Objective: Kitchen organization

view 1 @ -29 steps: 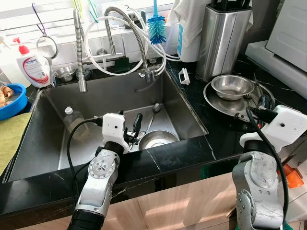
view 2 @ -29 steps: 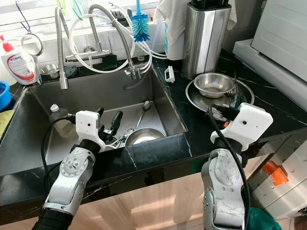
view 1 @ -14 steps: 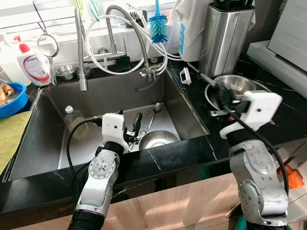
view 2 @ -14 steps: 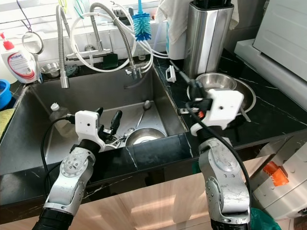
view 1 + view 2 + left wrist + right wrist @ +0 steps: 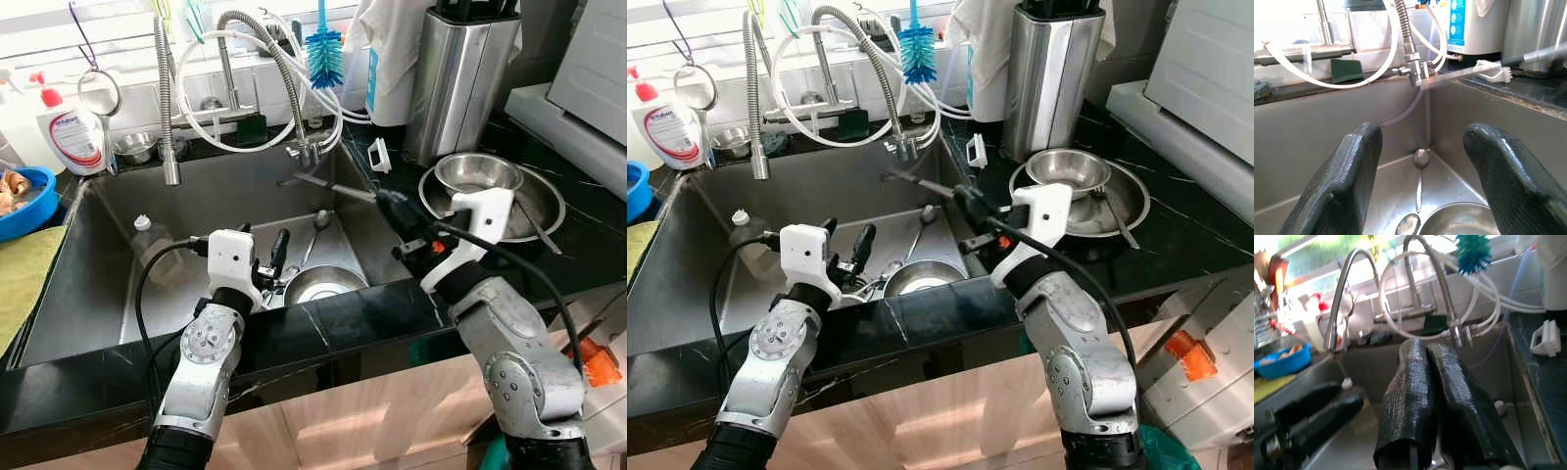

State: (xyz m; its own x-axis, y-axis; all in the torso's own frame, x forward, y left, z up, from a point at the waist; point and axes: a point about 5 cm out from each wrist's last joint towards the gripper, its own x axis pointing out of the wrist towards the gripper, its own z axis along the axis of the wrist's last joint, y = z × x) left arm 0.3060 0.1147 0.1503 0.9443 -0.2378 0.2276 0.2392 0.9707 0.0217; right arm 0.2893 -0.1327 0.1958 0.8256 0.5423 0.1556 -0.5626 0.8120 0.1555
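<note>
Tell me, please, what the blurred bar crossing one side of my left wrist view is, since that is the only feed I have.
Observer: It looks like a long utensil, stretched out from the right gripper over the right part of the sink.
Operator: Thank you. Is the gripper carrying it?
Observer: Yes. In its own wrist view, its fingers are pressed shut.
Operator: Is anything in the sink on the far side of my left gripper, away from the bowl?
Observer: Yes, a clear plastic bottle sits on the sink floor to that gripper's left, near the left wall.
</note>
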